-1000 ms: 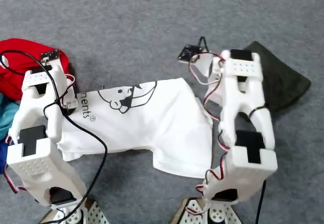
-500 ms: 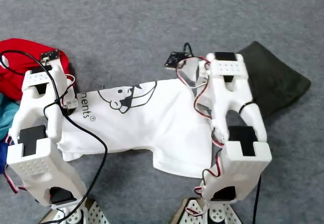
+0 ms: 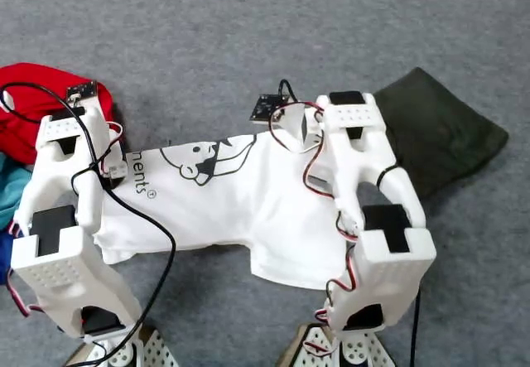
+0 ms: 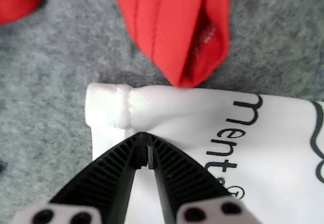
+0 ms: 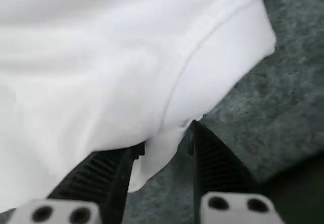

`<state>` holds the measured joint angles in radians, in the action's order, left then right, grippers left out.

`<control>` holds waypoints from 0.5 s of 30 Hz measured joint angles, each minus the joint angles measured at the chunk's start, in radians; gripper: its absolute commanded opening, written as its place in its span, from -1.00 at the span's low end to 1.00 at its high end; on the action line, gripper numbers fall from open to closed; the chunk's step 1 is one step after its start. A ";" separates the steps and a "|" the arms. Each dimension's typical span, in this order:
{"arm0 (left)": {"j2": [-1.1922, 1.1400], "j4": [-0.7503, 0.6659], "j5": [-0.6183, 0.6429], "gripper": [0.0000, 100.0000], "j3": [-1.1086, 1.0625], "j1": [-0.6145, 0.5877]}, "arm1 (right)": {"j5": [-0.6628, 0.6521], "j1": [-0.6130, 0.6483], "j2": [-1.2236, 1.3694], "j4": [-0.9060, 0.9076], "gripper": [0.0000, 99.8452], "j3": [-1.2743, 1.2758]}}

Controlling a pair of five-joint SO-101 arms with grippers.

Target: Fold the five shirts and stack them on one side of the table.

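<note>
While a teal garment (image 3: 7, 191) is peeking in at the left edge of the grey table (image 3: 207, 44), a red shirt (image 3: 29, 94) is lying bunched just beyond it, farther from the arm bases. Next to the red cloth, the left gripper (image 4: 146, 144) is pinching the rolled hem of the white shirt (image 3: 248, 210), its black jaws pressed tight together on the fabric. That shirt is lying spread across the middle of the table between the two arms, its black print facing up. At its right side, the right gripper (image 5: 166, 142) is around a fold of the white edge, its jaws standing partly open with the cloth between them, not yet gripped, just above the grey surface. Farther right, a dark green shirt (image 3: 451, 135) is lying folded near the table's right side, close beside the right arm.
</note>
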<state>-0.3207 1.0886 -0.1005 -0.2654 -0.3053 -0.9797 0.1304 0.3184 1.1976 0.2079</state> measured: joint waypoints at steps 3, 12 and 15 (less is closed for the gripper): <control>0.000 0.000 0.000 -0.96 0.000 0.000 | 0.000 -0.015 0.055 -0.029 -0.82 -0.011; 0.000 0.000 0.000 -0.96 0.000 0.000 | 0.002 -0.129 0.135 0.048 -0.99 -0.172; 0.000 0.000 0.000 -0.96 0.000 0.000 | 0.002 -0.167 0.135 0.055 -0.99 -0.190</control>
<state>-0.3207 1.0886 -0.1005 -0.2654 -0.3053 -0.9782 -0.0368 0.4534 1.2528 0.0176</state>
